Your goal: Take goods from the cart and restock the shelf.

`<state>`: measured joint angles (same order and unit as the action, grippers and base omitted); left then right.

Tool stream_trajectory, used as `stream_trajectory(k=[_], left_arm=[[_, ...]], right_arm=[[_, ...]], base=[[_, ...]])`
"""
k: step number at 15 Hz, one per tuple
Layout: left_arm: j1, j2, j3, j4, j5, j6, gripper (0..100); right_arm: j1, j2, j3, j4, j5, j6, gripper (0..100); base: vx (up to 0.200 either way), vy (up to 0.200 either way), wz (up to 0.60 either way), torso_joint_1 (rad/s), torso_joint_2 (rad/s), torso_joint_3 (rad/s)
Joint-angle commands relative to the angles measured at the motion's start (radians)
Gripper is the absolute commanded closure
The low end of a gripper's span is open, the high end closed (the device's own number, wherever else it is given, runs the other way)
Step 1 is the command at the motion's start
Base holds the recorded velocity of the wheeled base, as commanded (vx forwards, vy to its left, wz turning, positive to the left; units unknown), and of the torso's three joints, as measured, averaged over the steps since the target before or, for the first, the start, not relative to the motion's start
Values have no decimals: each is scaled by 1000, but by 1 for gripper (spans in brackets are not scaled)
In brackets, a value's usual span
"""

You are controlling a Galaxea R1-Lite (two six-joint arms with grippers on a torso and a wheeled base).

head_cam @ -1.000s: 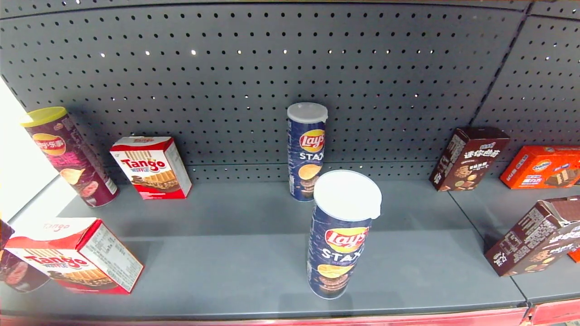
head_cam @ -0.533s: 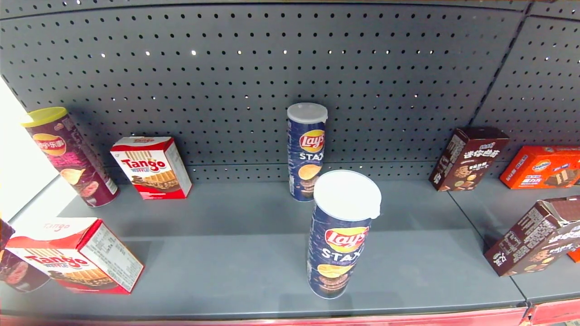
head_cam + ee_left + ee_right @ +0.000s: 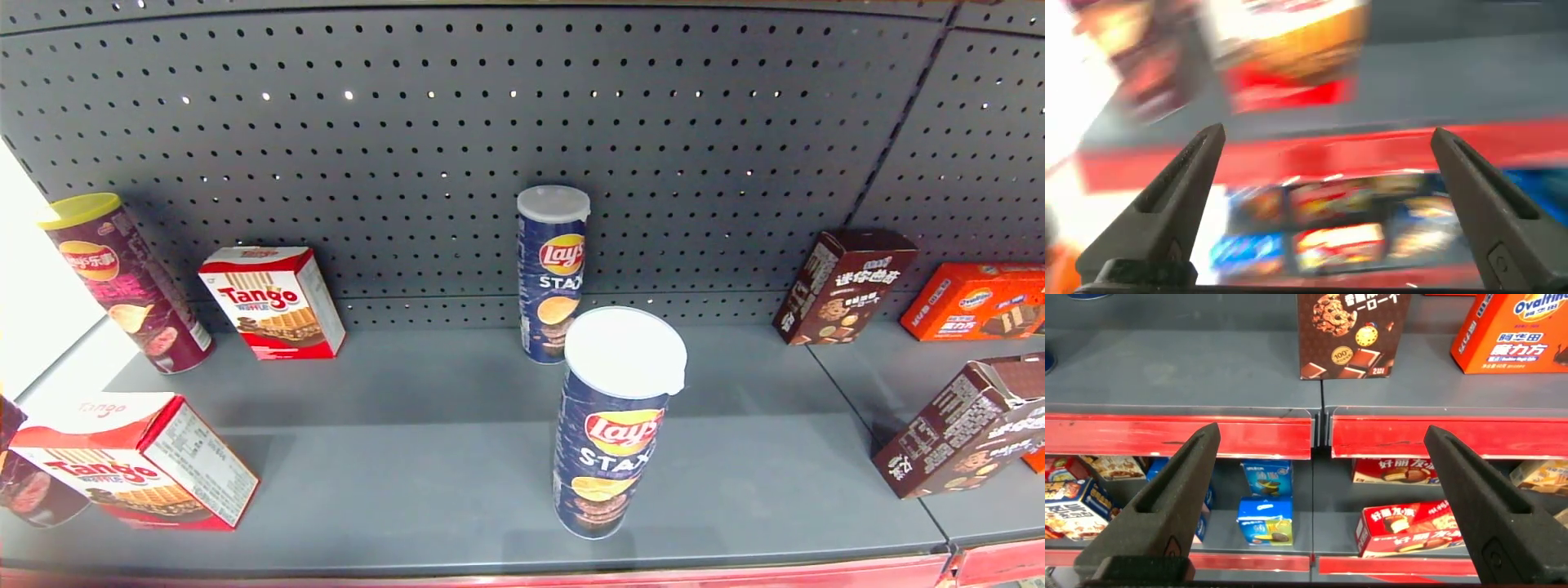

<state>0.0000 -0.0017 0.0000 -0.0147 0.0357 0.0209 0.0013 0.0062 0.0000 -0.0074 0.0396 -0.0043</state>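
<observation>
L gripper (image 3: 1327, 131) wide open, empty; blurred red box (image 3: 1290, 82) at its 11 o'clock. Chip can (image 3: 612, 425) upright mid-shelf (image 3: 408, 457). R gripper (image 3: 1321, 427) spread, empty; cookie box (image 3: 1349, 335) upright at 12, prob. R arm's reach.

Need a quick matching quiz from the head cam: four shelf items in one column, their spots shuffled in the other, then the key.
Things
1. maroon chip can
2. front blue chip can
3. orange box
4. rear wafer box

Places
A. upright in the middle of the shelf, near its front edge
B. far right, at the back
C. far left, by the pegboard, yellow lid
D. at the back, between the maroon chip can and the rear blue chip can

Pairs: 1-C, 2-A, 3-B, 4-D
</observation>
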Motion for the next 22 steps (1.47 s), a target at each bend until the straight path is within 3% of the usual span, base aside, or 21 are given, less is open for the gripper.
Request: stream_trajectory(k=[1,4,13,14,15,22], left_arm=[[2,3,-5,24,50,-36,0],[-2,5,-6,25,-7,-36,0],[-2,3,-3,18,-28,-27,0],[-2,3,-3,19,-37,-24,0],[-2,3,-5,22,-45,-19,0],[-2,3,-3,19,-53,-15,0]], right_arm=[[0,1,0,0,0,0,0],[0,1,0,0,0,0,0],[-3,5,-9,-9,-20,-6,0],[25,471,-425,-25,-32,63,0],[71,571,-512,-29,19,26,0],[384,1020,-746,-105,63,-95,0]], base=[[0,0,0,0,0,0],[0,0,0,0,0,0],[0,0,0,0,0,0],[0,0,0,0,0,0],[0,0,0,0,0,0],[0,0,0,0,0,0]])
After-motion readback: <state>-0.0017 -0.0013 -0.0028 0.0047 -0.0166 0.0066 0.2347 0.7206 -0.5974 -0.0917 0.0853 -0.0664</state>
